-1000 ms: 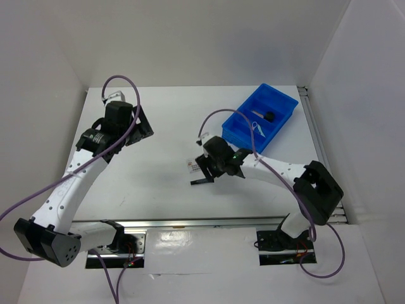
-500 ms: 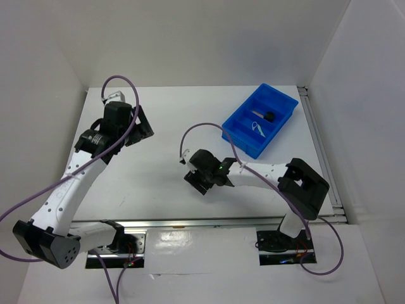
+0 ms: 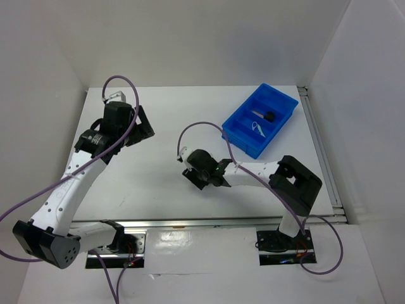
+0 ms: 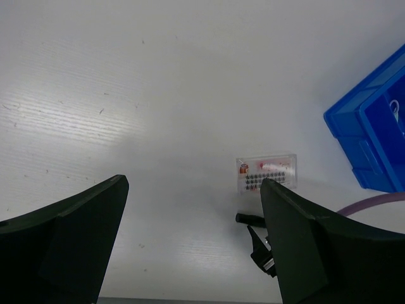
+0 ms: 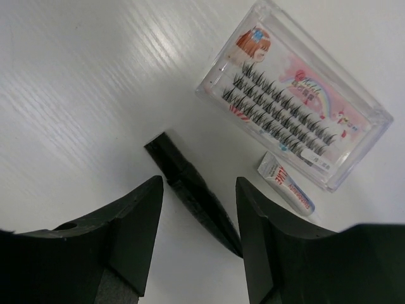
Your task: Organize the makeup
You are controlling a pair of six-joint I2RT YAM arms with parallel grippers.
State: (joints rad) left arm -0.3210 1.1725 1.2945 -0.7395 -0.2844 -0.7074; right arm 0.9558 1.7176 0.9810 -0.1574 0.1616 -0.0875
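We're sitting partway: pale scissors-like tool (image 3: 257, 127) and small black piece (image 3: 269, 116) are lying in the blue bin (image 3: 237, 133), upper right. Right gripper (image 5: 199, 185) is straddling the slim black tube (image 5: 190, 190) mid-frame, jaws apart, gripping nothing; sachet (image 5: 286, 185) and lash case (image 5: 294, 120) are lying beside it.

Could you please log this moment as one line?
phase: pre-grasp | right end effector: open, straddling slim black tube | left end effector: open, empty

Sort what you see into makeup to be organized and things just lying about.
Makeup: clear lash case; small white tube; slim black tube; pale scissors-like tool and black piece, inside the blue bin.
Just there: blue bin itself; purple cable.
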